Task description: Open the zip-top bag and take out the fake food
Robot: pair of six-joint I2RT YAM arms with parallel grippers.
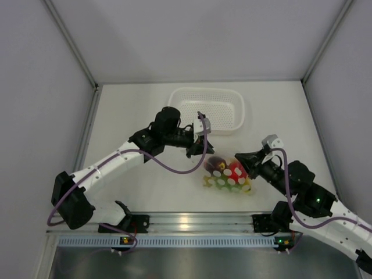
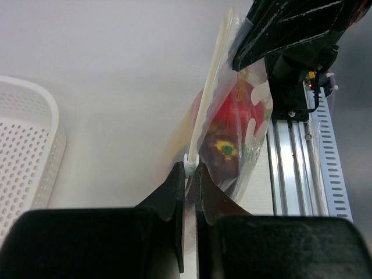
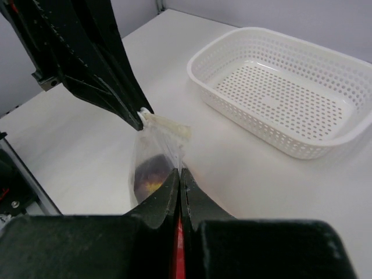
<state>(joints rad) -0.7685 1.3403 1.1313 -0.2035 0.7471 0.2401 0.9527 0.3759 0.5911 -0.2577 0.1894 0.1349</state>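
Slowly was the best way to pull the zip, straight along the strip, so the small clear dotted plastic bag (image 1: 226, 174) did not rip. The right jaws were squeezed shut on one end. The left jaws pinched the little white zip tab (image 2: 190, 160) at the other end. The bright plastic toy food (image 2: 238, 107) was still inside. Farther back on the worktop (image 1: 133, 116) sat a white holey plastic basket (image 1: 206, 90).
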